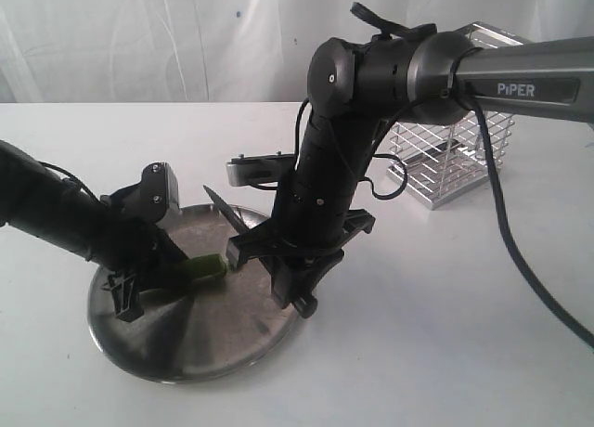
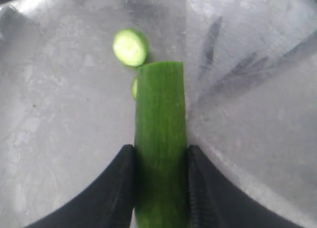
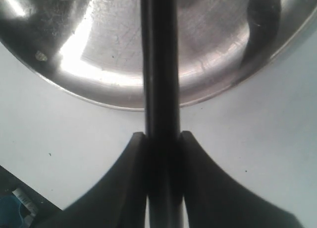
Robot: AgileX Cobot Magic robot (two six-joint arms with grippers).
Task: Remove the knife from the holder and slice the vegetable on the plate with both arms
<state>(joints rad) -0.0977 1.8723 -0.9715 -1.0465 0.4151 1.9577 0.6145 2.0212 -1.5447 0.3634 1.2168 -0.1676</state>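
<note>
White tabletop (image 1: 445, 334) bears the plate (image 1: 186, 353); left gripper (image 2: 161, 153) pinches the vegetable (image 2: 159, 104), right gripper (image 3: 161, 139) pinches the knife (image 3: 159, 64), seemingly close enough to nick its neighbour.

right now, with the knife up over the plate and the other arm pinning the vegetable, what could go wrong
The knife must land between the cut end of the vegetable and the left fingers clamping it; a stroke too far back would likely strike them. The cut slice lies right by that end and could get chopped again or flicked off. The plate seems to sit loose on the table, so a hard press may shift it.
</note>
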